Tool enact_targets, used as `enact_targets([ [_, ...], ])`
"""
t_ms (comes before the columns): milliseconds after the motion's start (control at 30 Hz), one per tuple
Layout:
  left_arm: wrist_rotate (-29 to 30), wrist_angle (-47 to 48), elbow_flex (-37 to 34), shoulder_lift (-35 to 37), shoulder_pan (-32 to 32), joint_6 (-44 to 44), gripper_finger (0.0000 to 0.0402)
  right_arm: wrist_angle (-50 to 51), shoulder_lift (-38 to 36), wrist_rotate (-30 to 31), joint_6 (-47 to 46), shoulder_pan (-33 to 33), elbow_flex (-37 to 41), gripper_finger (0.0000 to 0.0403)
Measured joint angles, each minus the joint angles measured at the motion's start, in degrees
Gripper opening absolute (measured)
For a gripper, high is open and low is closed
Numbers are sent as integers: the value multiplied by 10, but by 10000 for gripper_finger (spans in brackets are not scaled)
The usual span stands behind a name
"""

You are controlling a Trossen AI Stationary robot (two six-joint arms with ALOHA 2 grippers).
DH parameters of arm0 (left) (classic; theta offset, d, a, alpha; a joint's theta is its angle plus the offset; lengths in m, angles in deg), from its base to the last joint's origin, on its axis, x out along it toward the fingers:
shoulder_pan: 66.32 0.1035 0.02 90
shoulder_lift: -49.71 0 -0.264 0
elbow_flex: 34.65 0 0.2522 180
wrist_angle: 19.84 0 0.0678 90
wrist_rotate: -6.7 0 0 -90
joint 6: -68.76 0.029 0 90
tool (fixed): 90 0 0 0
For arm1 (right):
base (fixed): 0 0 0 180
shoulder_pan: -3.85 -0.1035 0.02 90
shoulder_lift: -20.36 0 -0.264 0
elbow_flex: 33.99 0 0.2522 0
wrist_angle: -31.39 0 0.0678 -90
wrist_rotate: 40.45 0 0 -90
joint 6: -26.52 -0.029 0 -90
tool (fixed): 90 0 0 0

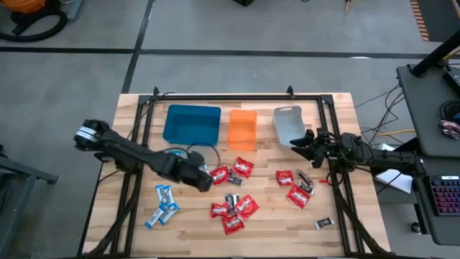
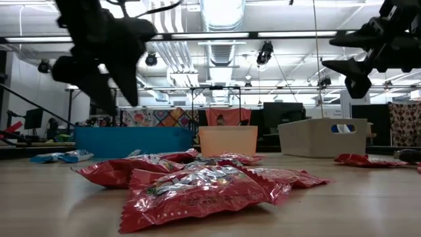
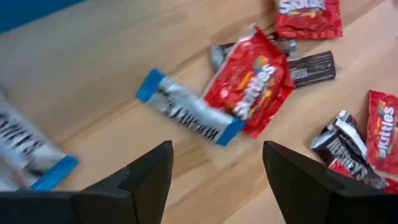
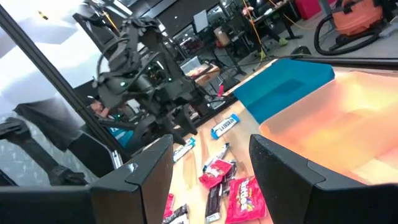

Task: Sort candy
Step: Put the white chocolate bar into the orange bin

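Observation:
Small wrapped candies lie flat and scattered on the wooden table: red ones (image 1: 242, 167), blue-and-white ones (image 1: 165, 192) and dark ones (image 1: 325, 224). My left gripper (image 1: 205, 178) hangs open above the table, left of the middle pile. In the left wrist view its fingers (image 3: 149, 180) stand apart, short of a blue-and-white candy (image 3: 186, 112) whose end lies against a red pack (image 3: 255, 81). A dark bar (image 3: 311, 68) lies beside them. My right gripper (image 1: 300, 147) is open and raised in the air (image 2: 342, 52), next to the grey tray (image 1: 288, 124).
Three trays stand in a row along the far side: blue (image 1: 192, 124), orange (image 1: 242, 129) and grey. A black frame (image 1: 215, 96) runs along the table's far edge and down both sides. Bare wood lies along the near edge (image 1: 287, 241).

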Motion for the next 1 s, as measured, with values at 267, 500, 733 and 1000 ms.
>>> enact_targets([
  [267, -8, 63, 86, -115, 6, 10, 232, 31, 0, -1, -24, 0, -1, 203],
  [500, -6, 73, 95, -162, 16, -22, 232, 48, 0, 0, -22, 0, -1, 203],
  [733, 15, 69, 86, -184, 17, -44, 232, 51, 0, 0, -22, 0, -1, 203],
  [1000, 17, 56, 67, -185, 17, -45, 223, 51, 0, 0, -22, 0, -1, 203],
])
